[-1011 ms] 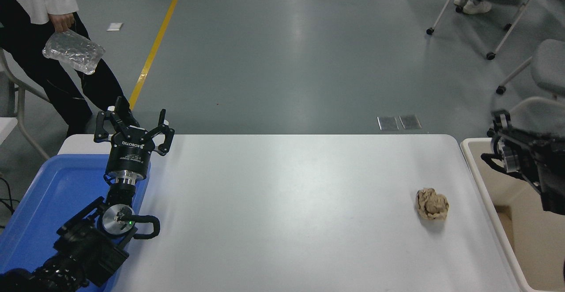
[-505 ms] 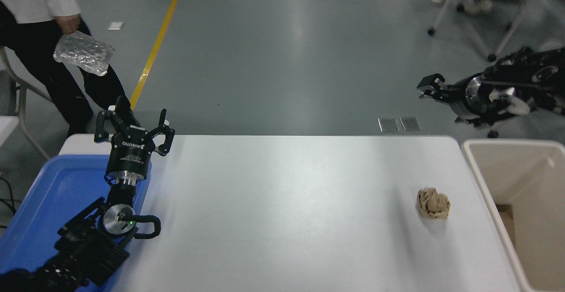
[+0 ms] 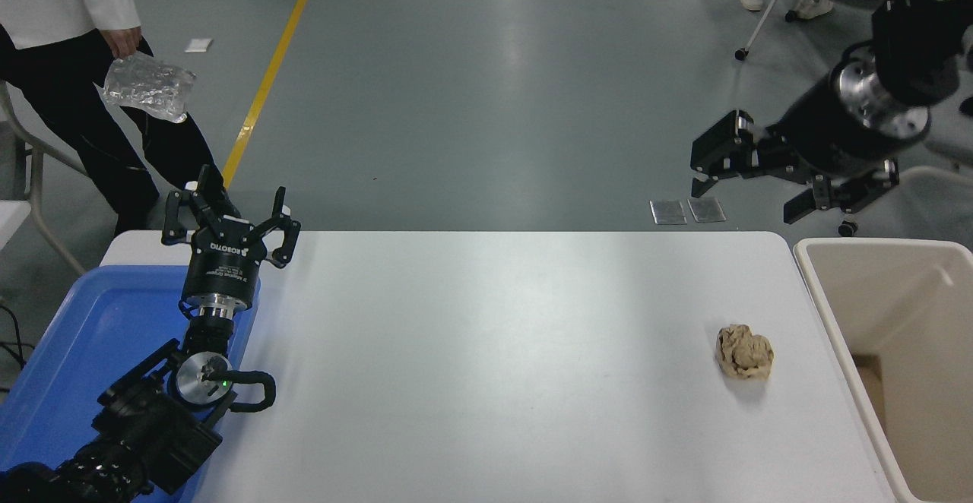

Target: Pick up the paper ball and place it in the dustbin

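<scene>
The tan crumpled paper ball [image 3: 744, 352] lies on the white table [image 3: 502, 359] near its right edge. The beige dustbin [image 3: 882, 313] stands just right of the table, open at the top. My right gripper [image 3: 749, 197] is open and empty, raised high beyond the table's far right corner, well above and behind the ball. My left gripper [image 3: 228, 214] is open and empty, parked at the lower left over the blue tray's far corner.
A shallow blue tray [image 3: 83, 343] sits at the table's left end. A person at the top left holds a clear crinkled plastic bag [image 3: 148, 86]. Chairs and people's feet are at the top right, beyond the table.
My right arm has swung up from over the dustbin to high beyond the table's far right corner, and its fingers now show spread. The person with the bag has shifted slightly.
</scene>
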`<state>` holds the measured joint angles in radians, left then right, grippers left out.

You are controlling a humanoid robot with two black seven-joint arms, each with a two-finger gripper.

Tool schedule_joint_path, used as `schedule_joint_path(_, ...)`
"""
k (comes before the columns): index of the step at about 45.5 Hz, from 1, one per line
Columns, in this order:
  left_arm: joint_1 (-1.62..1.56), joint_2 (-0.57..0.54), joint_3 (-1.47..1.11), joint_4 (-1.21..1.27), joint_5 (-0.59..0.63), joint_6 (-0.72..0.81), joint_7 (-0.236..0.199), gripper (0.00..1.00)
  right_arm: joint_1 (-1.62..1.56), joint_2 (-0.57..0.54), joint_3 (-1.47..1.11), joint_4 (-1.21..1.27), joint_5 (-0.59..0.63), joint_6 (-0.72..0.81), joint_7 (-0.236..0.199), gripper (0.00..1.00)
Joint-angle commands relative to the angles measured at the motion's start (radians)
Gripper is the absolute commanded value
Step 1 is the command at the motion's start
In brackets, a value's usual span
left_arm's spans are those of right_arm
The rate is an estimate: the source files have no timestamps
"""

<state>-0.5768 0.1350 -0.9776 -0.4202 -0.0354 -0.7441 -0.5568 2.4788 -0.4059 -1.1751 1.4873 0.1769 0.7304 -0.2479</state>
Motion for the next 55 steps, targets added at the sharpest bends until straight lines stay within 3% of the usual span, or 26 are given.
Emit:
schedule_joint_path(1,0.000,0.000,0.000,0.000,0.000,0.000,0.000,0.99,0.104,0.027,0.008,0.041,-0.002,0.055,-0.007,1.00)
schedule_joint_path(15,0.000,0.000,-0.001,0.000,0.000,0.000,0.000,0.99,-0.127,0.052,-0.018,0.025,-0.056,0.055,-0.010,1.00)
schedule_joint_path(34,0.000,0.000,-0.001,0.000,0.000,0.000,0.000,0.99,-0.795,0.044,0.014,-0.307,-0.037,-0.518,-0.008,1.00)
schedule_joint_path(55,0.000,0.000,-0.001,0.000,0.000,0.000,0.000,0.99,-1.210,0.065,0.215,-0.585,-0.037,-0.611,-0.008,1.00)
